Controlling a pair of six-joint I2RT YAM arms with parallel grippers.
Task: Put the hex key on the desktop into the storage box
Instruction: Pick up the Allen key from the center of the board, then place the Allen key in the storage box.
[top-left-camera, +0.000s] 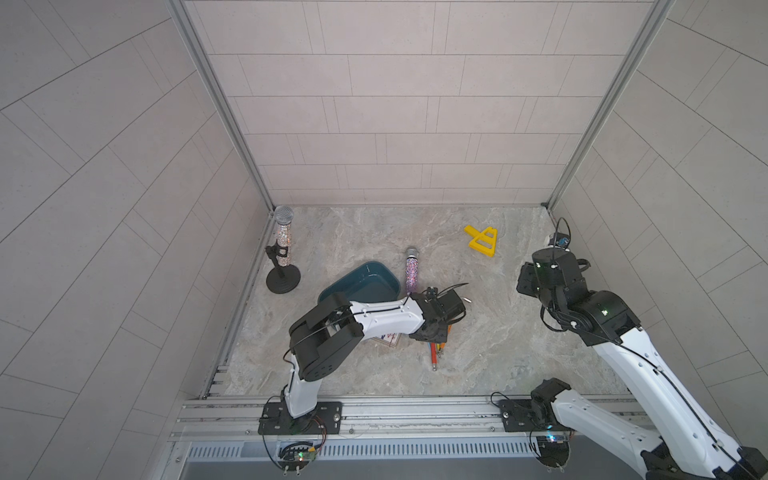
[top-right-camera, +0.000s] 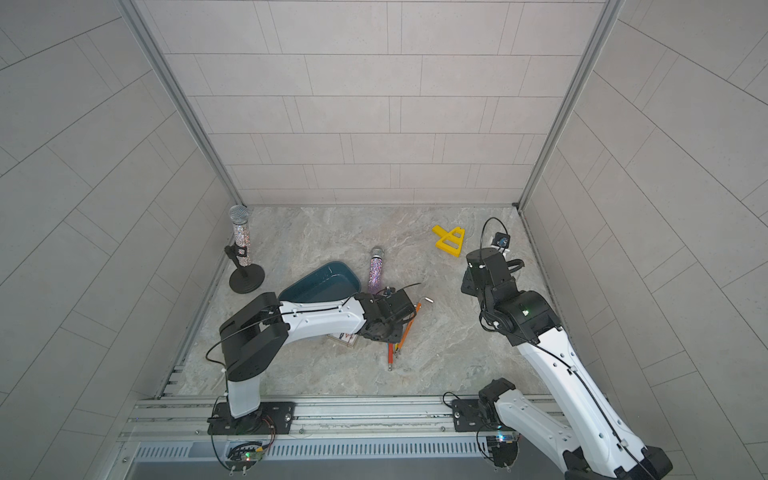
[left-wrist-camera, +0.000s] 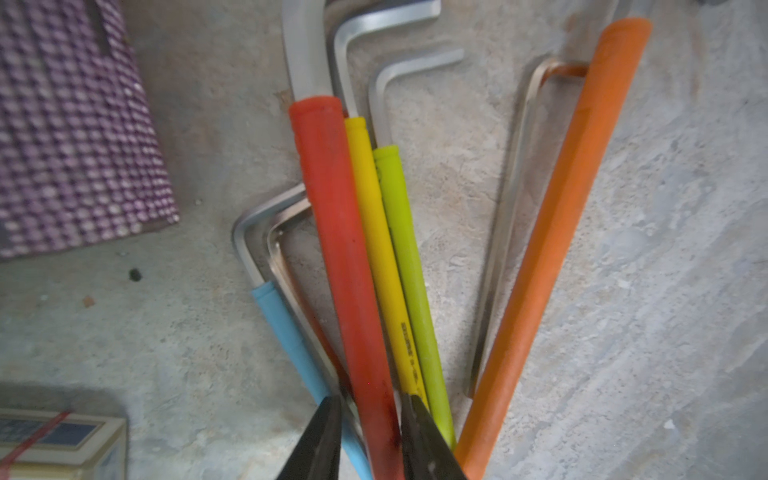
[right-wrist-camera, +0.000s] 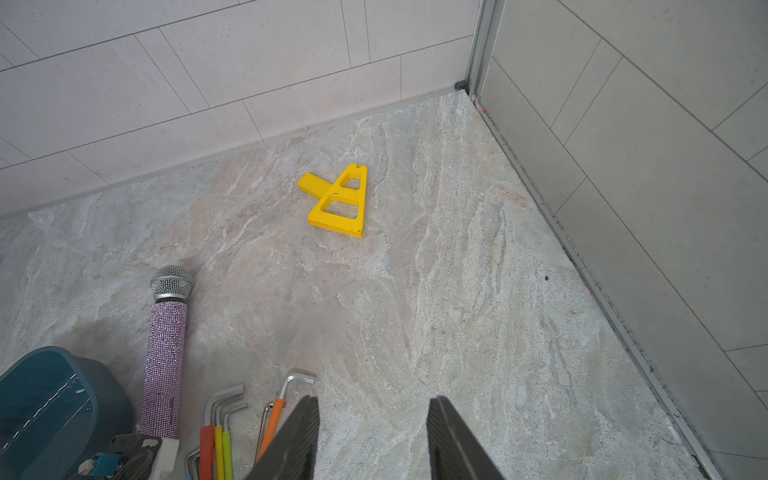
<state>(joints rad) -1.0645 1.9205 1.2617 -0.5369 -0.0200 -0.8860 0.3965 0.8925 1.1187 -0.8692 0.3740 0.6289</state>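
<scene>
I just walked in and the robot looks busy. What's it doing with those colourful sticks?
Those are hex keys lying on the desktop. The left tool is down over them, its fingers on either side of the red hex key, though it isn't clear whether it has gripped it yet. No key shows in the storage box beside them. The right tool hangs open off to the side, holding nothing.
</scene>
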